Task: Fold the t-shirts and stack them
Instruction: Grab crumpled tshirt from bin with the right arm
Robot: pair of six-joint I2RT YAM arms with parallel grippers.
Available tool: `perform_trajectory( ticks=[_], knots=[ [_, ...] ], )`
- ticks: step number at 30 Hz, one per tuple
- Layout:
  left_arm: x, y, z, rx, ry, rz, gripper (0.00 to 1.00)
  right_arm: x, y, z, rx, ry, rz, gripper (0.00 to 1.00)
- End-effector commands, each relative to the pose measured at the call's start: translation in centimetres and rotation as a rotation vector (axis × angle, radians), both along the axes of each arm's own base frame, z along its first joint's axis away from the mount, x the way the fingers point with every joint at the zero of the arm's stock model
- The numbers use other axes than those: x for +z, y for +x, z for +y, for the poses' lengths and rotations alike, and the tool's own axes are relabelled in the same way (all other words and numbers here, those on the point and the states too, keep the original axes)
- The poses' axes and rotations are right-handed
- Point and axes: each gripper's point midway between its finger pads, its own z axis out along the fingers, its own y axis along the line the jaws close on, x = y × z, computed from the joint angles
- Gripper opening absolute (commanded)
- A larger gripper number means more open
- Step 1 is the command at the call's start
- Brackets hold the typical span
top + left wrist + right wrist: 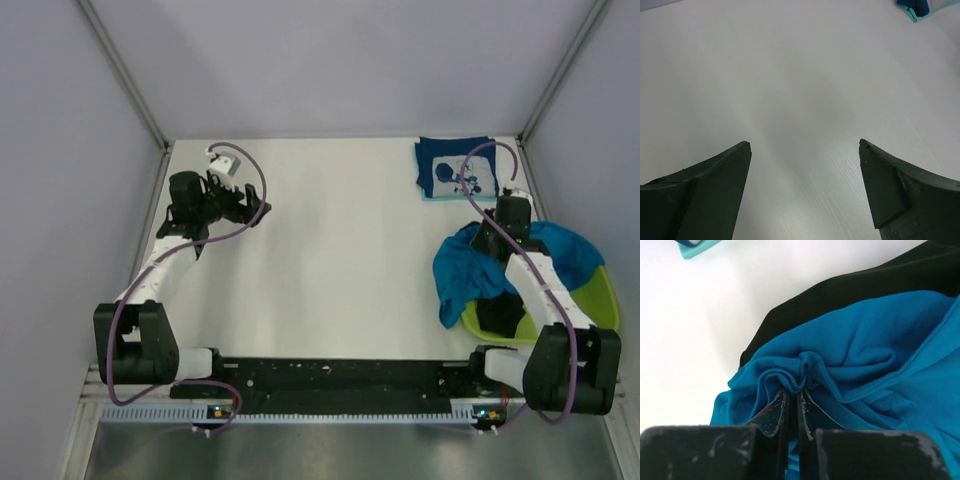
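While three soft t-shirts show, only one is gripped: the right fingers (pixel 771 414) are pinched tight on a bunched fold of the plain teal-blue cloth t-shirt (pixel 865 340), which drapes over the far-left rim of the single lime-green plastic basin (pixel 602 298). One black cloth t-shirt (pixel 503 312) lies inside that basin, partly under the teal one. One navy t-shirt with white cartoon print (pixel 455 168) lies folded flat beyond the basin. Well to the basin's left, the left fingers (pixel 715 192) stand wide apart, holding nothing, over the white worktop (pixel 340 260). Around it rise pale grey walls (pixel 330 60) with metal frame posts (pixel 123 70).
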Motion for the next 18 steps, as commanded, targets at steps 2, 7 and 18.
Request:
perform_trajectory(
  ticks=[2, 7, 18],
  knots=[
    [1.7, -0.7, -0.6, -0.048, 0.008, -0.043, 0.92, 5.9, 0.2, -1.2, -0.006, -0.088, -0.160, 0.00],
    [2.1, -0.5, 0.0, -0.039, 0.055, -0.021, 0.93, 16.6, -0.1, -2.1, -0.002, -0.186, -0.352, 0.00],
    [4.4, 1.7, 4.0, 0.184, 0.154, 0.015, 0.96, 46.7, -2.0, 21.1, 0.911, -0.208, -1.030, 0.00]
  ],
)
